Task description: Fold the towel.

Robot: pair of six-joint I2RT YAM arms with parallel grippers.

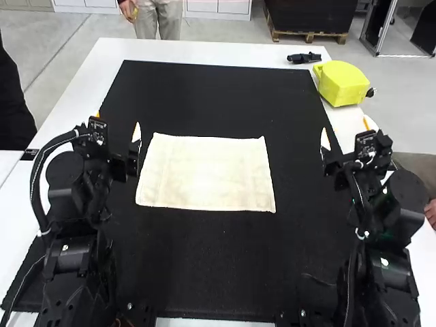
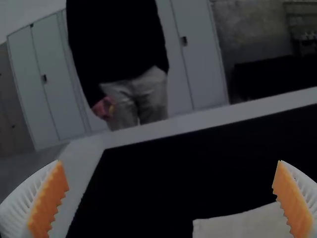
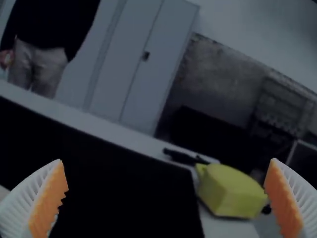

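The cream towel point(image 1: 208, 174) lies flat in a near-rectangle on the black mat point(image 1: 218, 99), with mat showing all around it; beneath is the white table point(image 1: 204, 50), its far right corner bearing a yellow object point(image 1: 340, 83) and a small black item point(image 1: 304, 59). The left gripper point(image 1: 117, 124) points forward beside the towel's left end, the right gripper point(image 1: 345, 131) well apart near the mat's right edge, both with fingers spread wide.
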